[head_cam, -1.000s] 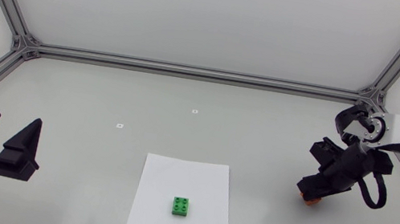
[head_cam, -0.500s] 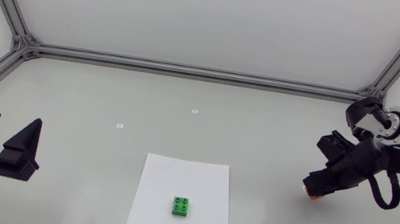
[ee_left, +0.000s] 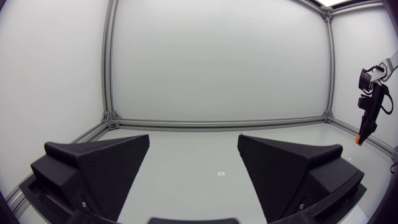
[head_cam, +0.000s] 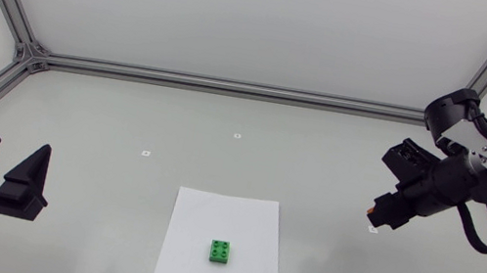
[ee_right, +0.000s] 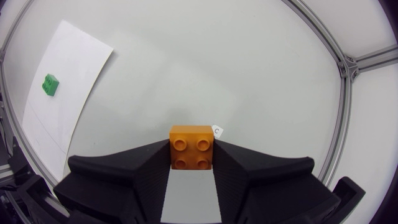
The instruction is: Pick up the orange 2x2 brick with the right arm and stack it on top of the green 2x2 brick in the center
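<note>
- Head view: the right gripper [head_cam: 379, 215] hung over the table with its jaws clenched on the orange brick [head_cam: 371, 209]. The green brick [head_cam: 221, 252] lay on a white sheet [head_cam: 199, 223], well apart from them. The left gripper [head_cam: 18, 158] stood released.
- Left wrist view: the left jaws gaped wide, with bare table between them.
- Right wrist view: both fingers pressed the orange brick's sides, and the green brick lay far off to the left.

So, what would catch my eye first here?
The small orange four-stud plastic brick, clamped between the black jaws of the right arm at the right side of the grey table. Next, the small green four-stud brick sitting alone on a white paper sheet near the table's middle front.
</note>
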Action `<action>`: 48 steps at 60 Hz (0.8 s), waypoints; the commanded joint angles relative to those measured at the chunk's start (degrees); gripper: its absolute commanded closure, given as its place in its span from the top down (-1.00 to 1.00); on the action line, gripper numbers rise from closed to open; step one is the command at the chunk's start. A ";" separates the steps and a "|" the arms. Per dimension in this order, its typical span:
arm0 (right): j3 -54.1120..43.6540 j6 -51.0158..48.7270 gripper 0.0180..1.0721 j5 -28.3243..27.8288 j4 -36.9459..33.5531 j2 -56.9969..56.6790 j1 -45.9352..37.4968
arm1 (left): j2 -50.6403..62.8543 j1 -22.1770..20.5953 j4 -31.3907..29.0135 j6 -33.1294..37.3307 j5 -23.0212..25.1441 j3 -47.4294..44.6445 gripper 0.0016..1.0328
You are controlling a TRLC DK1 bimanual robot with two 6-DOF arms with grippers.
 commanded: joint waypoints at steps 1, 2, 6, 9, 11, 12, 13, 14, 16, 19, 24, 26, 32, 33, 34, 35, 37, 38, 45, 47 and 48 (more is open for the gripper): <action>-2.33 -3.62 -0.89 2.40 -1.06 -0.82 3.24 | -0.45 0.14 -0.84 0.73 0.23 -2.35 0.92; -2.33 -4.68 -0.89 3.19 -0.97 -0.99 4.21 | -0.45 0.14 -0.84 0.73 0.23 -2.35 0.92; -2.06 -6.26 -0.89 3.02 -1.49 -1.34 6.06 | -0.45 0.14 -0.84 0.73 0.23 -2.35 0.92; -2.50 -6.44 -0.89 3.19 -1.76 -1.43 8.25 | -0.45 0.14 -0.84 0.73 0.23 -2.35 0.92; -2.85 -6.35 -0.89 3.37 -1.76 -1.52 9.57 | -0.45 0.14 -0.76 0.73 0.32 -2.35 0.92; -3.03 -6.26 -0.89 3.46 -1.76 -1.61 10.19 | -0.45 0.14 -0.84 0.73 0.23 -2.35 0.92; -3.12 -6.26 -0.89 3.46 -1.76 -1.78 10.71 | -0.45 0.14 -0.84 0.73 0.23 -2.35 0.92; -3.29 -6.09 -0.89 3.37 -1.76 -1.87 11.50 | -0.45 0.14 -0.84 0.73 0.23 -2.35 0.92; -3.56 -5.82 -0.89 3.46 -1.76 -1.96 12.91 | -0.45 0.14 -0.84 0.73 0.32 -2.35 0.92; -3.73 -5.65 -0.89 3.55 -1.93 -1.96 15.02 | -0.45 0.14 -0.84 0.73 0.23 -2.35 0.92; -3.73 -4.85 -0.89 3.37 -3.34 -1.17 18.98 | -0.45 0.14 -0.84 0.73 0.23 -2.35 0.92; -3.64 -4.33 -0.89 3.11 -3.52 -0.82 20.29 | -0.45 0.14 -0.84 0.73 0.23 -2.35 0.92; -4.35 -4.42 -0.89 3.46 -2.64 0.50 25.39 | -0.45 0.14 -0.76 0.73 0.23 -2.35 0.92; -4.26 -4.50 -0.89 3.63 -2.64 0.94 26.45 | -0.45 0.14 -0.84 0.73 0.23 -2.35 0.92; -4.26 -4.50 -0.89 3.81 -2.64 1.12 26.89 | -0.45 0.14 -0.84 0.73 0.23 -2.35 0.92; -4.26 -4.68 -0.89 4.51 -2.29 1.47 28.03 | -0.45 0.14 -0.84 0.73 0.23 -2.35 0.92; -4.26 -4.42 -0.89 5.57 -1.49 2.00 29.43 | -0.45 0.14 -0.84 0.73 0.23 -2.35 0.92; -4.17 -4.24 -0.89 5.92 -1.23 2.26 29.96 | -0.45 0.14 -0.84 0.73 0.23 -2.35 0.92; -1.62 -0.99 -0.89 5.83 -2.46 4.90 35.59 | -0.45 0.14 -0.84 0.73 0.23 -2.35 0.92; -1.09 -0.37 -0.89 6.01 -2.99 5.78 36.90 | -0.45 0.14 -0.84 0.73 0.23 -2.35 0.92; -0.74 -0.02 -0.89 6.01 -3.16 6.13 37.52 | -0.45 0.14 -0.84 0.73 0.23 -2.35 0.92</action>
